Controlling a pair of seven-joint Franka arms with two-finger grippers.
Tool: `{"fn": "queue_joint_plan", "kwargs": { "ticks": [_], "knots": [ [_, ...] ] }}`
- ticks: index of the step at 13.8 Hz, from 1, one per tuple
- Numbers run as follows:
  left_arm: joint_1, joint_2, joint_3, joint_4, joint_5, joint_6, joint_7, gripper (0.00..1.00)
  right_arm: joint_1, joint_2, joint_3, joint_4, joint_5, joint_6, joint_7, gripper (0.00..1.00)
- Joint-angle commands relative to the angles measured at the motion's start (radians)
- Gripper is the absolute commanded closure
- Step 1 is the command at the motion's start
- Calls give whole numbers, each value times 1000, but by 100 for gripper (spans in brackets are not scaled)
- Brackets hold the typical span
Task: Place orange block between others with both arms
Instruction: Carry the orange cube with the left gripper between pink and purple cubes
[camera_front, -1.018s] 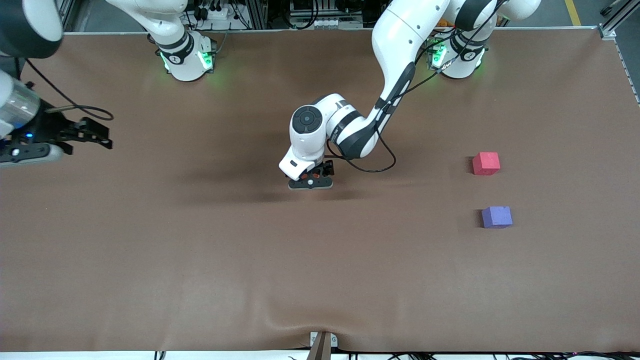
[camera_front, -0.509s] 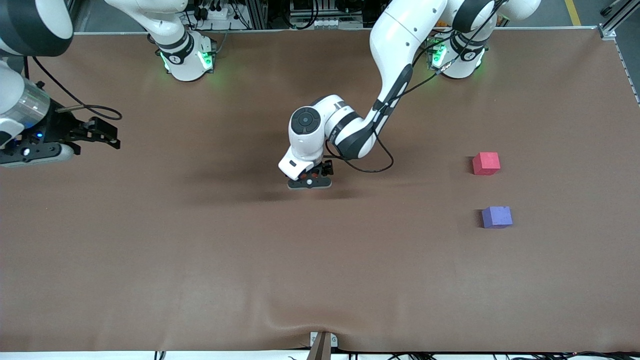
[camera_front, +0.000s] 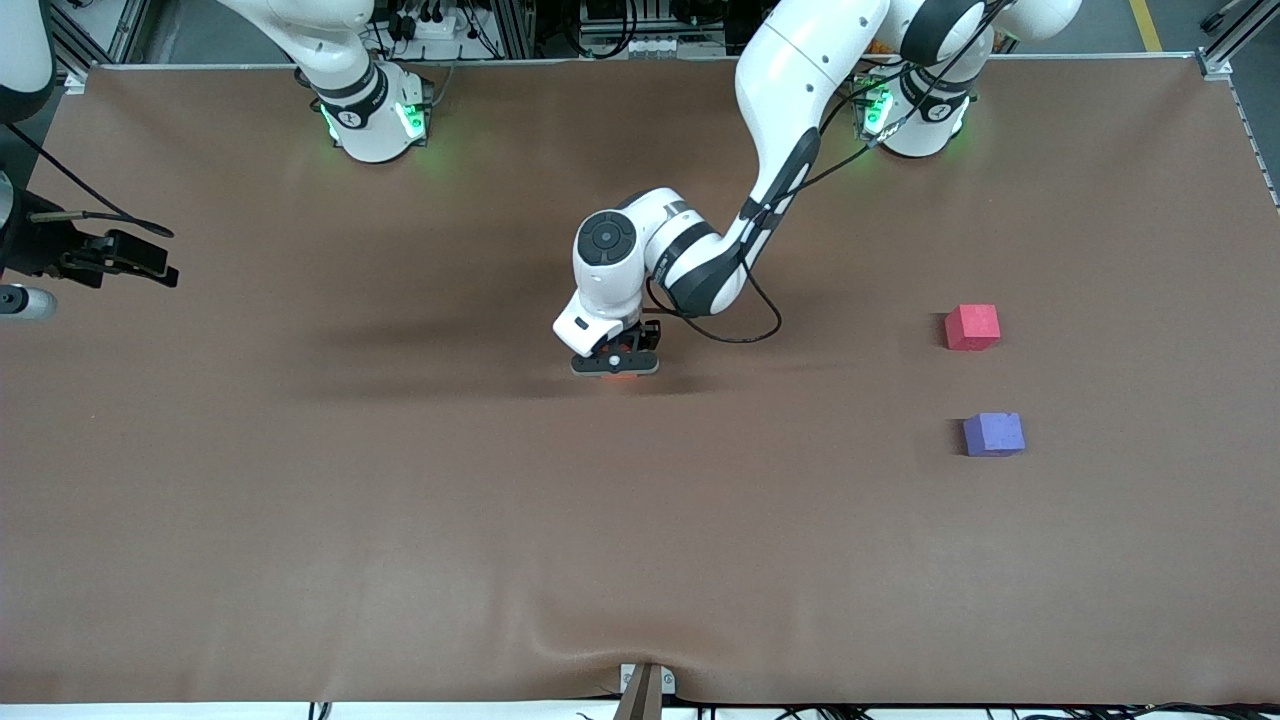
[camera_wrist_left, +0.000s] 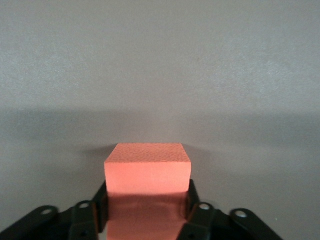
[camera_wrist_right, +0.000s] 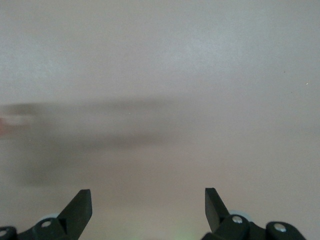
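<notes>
The orange block (camera_wrist_left: 148, 169) rests on the brown table mat at the table's middle. My left gripper (camera_wrist_left: 147, 198) is shut on it, with a black finger pressed to each side. In the front view that left gripper (camera_front: 615, 362) hides nearly all of the block. The others stand toward the left arm's end of the table: a pinkish-red cube (camera_front: 972, 327) and a purple-blue cube (camera_front: 994, 434) nearer the front camera, with a gap between them. My right gripper (camera_front: 140, 262) hangs open and empty over the table's edge at the right arm's end; in its wrist view the right gripper (camera_wrist_right: 148, 202) shows bare mat and a blurred bit of orange-red at the left edge.
The two green-lit arm bases (camera_front: 375, 115) (camera_front: 915, 110) stand along the table's back edge. A black cable (camera_front: 740, 325) loops off the left wrist. A metal bracket (camera_front: 645, 685) sits at the front edge, where the mat is wrinkled.
My left gripper has shut on the orange block and settled slightly lower. The right arm has swung outward, toward the table's edge at its own end.
</notes>
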Motion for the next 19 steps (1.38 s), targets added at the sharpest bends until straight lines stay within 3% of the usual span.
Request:
{"fn": "queue_joint_plan", "kwargs": {
  "ticks": [1,10,14,15,17,19],
  "knots": [
    [-7,-15,11,13,25,-34,-21,62,-15,-28,12,-6,-1,-21,2,0],
    [111,-256,57,-10,23,-262,-29,64,-9,-28,18,35,-9,-33,2,0],
    [258,-394,56,-128,25,-276,34,59,10,-28,14,43,-21,-51,3,0],
    [293,-425,56,-160,25,-276,86,59,48,-24,-6,46,-30,-54,5,0],
    [373,-482,56,-226,25,-275,191,59,158,-22,-121,53,-50,-57,9,0],
    [471,-525,51,-289,26,-267,296,58,224,-22,-187,54,-50,-59,9,0]
  ]
}}
